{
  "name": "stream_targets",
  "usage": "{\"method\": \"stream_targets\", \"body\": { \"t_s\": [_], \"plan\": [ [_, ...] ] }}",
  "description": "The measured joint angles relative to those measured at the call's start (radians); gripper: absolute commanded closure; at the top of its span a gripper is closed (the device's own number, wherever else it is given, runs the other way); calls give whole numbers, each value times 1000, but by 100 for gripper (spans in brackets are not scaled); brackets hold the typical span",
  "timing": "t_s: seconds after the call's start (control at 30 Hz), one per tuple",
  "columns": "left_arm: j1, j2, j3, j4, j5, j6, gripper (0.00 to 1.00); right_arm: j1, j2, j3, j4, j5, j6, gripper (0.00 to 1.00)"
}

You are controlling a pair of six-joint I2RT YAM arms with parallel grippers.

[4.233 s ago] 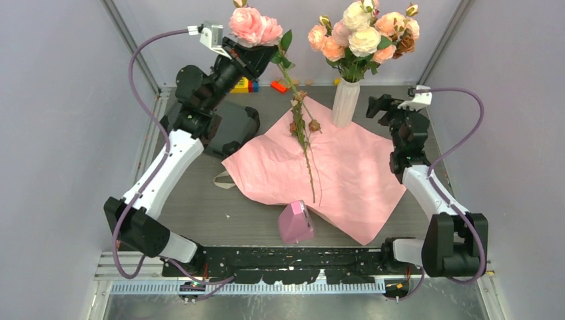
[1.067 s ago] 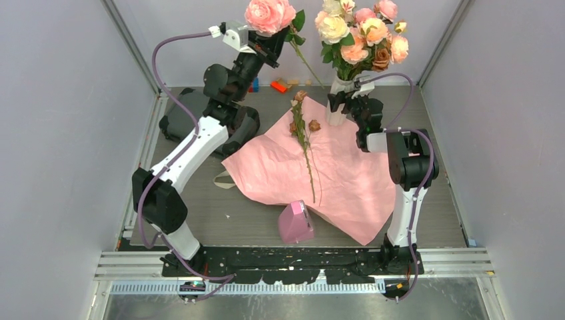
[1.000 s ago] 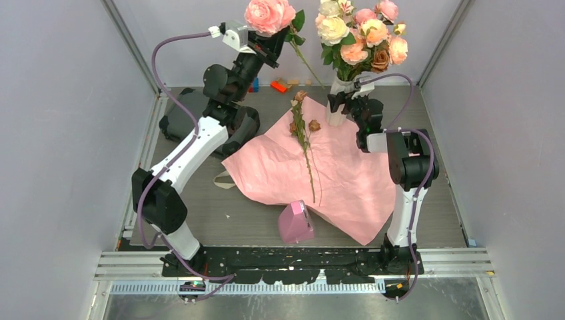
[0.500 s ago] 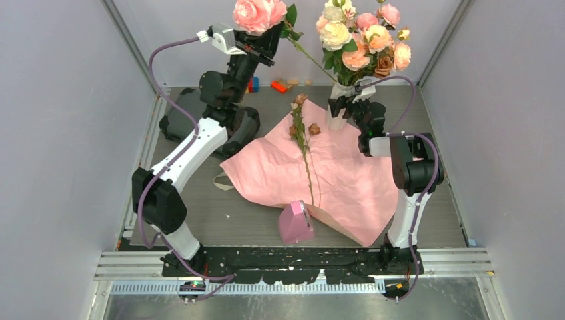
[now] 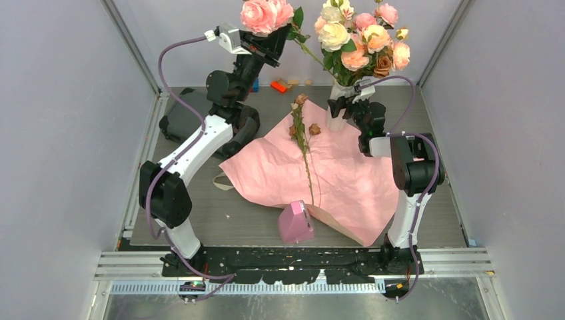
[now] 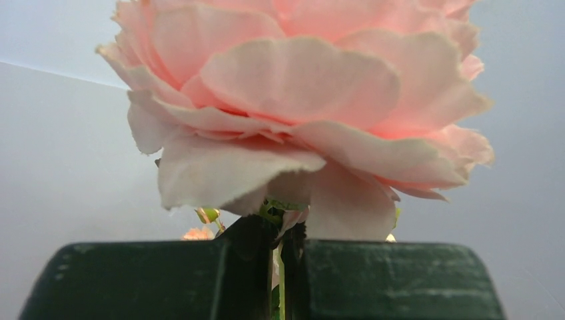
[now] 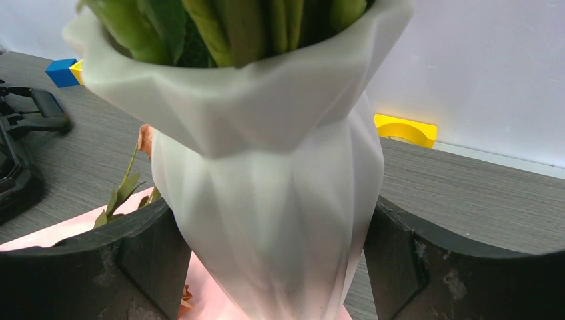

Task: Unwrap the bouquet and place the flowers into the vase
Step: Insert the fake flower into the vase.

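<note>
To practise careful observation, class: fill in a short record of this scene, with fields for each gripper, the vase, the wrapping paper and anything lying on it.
Left gripper: shut on the stem of a large pale pink rose, held high
Right gripper: jaws against both sides of the tall ribbed white vase
Vase contents: green stems; pink, peach and cream roses
Pink wrapping paper: spread open on the table
Lying on paper: one thin long-stemmed spray of small brownish roses

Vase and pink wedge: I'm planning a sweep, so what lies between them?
The top view shows the opened pink wrapping paper spread across that stretch, with a long-stemmed flower spray lying on it.
</note>
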Motion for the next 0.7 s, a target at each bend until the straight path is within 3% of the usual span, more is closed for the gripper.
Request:
{"method": "stream_targets", "body": {
  "t_s": [0.33,0.7],
  "plan": [
    [-2,39,16,4,23,15,100,0,-4,0,-10,-8,-7,100],
    [-31,42,15,23,17,148,100,1,-7,0,-18,-10,-12,100]
  ]
}}
